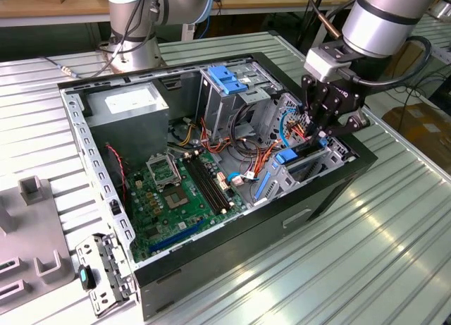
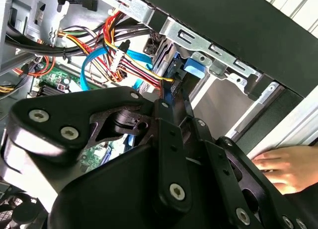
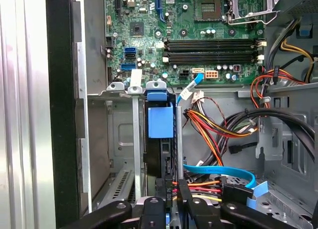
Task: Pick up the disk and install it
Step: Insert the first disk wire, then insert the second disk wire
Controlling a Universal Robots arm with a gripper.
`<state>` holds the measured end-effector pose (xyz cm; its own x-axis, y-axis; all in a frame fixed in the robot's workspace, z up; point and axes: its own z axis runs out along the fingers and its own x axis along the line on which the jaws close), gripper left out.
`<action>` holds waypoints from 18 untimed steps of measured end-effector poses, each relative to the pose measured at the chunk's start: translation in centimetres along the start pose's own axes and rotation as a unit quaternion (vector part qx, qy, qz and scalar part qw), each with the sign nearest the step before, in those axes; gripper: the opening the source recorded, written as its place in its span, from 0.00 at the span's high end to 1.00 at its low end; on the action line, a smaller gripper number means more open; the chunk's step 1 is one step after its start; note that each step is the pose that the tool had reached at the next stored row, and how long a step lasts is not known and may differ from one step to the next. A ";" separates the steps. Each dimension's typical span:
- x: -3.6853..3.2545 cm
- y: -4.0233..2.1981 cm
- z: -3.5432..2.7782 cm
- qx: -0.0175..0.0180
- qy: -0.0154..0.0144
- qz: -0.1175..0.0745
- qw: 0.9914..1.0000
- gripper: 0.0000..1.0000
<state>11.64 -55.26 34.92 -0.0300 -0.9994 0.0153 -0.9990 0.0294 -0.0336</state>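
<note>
While the gripper (image 1: 320, 132) clenches the disk (image 3: 160, 139) edge-on, directly below its fingers in the bay (image 3: 124, 134), I judge a straight, untilted push seats it, clear of adjacent cables (image 3: 213, 124).

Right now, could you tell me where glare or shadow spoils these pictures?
In the exterior view, bright glare streaks the ribbed table; the computer case is evenly lit inside. In the first wrist view, the bay around the disk lies in shadow. In the second wrist view, the gripper looms dark in the foreground.
</note>
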 end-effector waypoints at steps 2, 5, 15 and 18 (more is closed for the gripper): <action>0.00 0.00 -0.01 0.000 0.000 0.000 1.000 0.77; 0.00 0.00 -0.02 0.000 0.000 0.000 1.000 0.89; 0.00 0.00 -0.03 0.000 0.000 0.000 1.000 0.89; 0.00 0.00 -0.03 0.000 0.000 0.000 1.000 0.89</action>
<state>11.64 -55.26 34.95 -0.0299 -0.9994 0.0155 -0.9990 0.0294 -0.0336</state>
